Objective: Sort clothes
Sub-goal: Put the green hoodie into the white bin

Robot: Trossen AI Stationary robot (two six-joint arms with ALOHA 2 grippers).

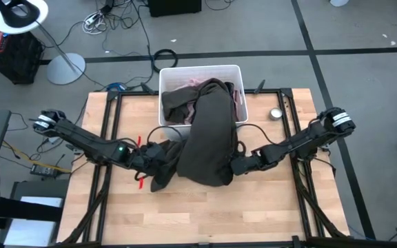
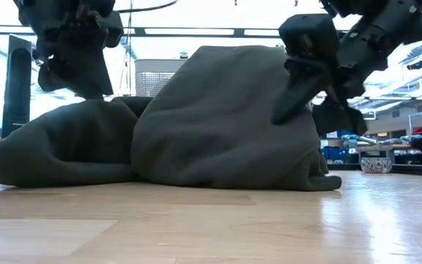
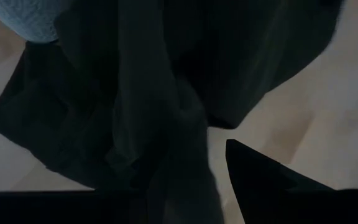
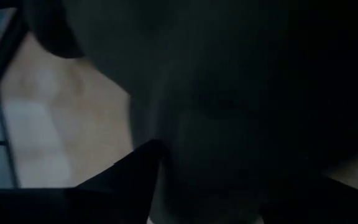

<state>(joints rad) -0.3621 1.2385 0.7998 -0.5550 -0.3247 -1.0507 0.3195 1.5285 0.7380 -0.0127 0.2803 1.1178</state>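
We've got the big olive-green garment point(image 1: 209, 134) draped out of the white bin point(image 1: 200, 71), over the bin's front wall and down onto the table point(image 1: 253, 207), where it sits in a heap just in front of the bin. Left gripper point(image 1: 145, 157) is at the garment's left edge, front-left of the bin; the wrist view shows dark cloth bunched in front of its finger point(image 3: 272, 180), so we read it as pinching a fold, though we can't tell for sure. Right gripper point(image 1: 240, 165) is tight against the garment's right flank, front-right of the bin; its finger point(image 4: 129, 168) points into the cloth, but we can't tell whether it's spread or pinching. With one arm each side, our guess is they're set to drag the garment fully clear of the bin and spread it. Part of it still hangs inside, lying on a pink garment point(image 1: 195, 83) near the bin's back wall, so pulling may snag that and bring it along. A red object point(image 1: 140, 180) lies on the table front-left of the bin, partly under the cloth edge. A small round metal thing point(image 1: 276, 114) sits right of the bin, well clear.
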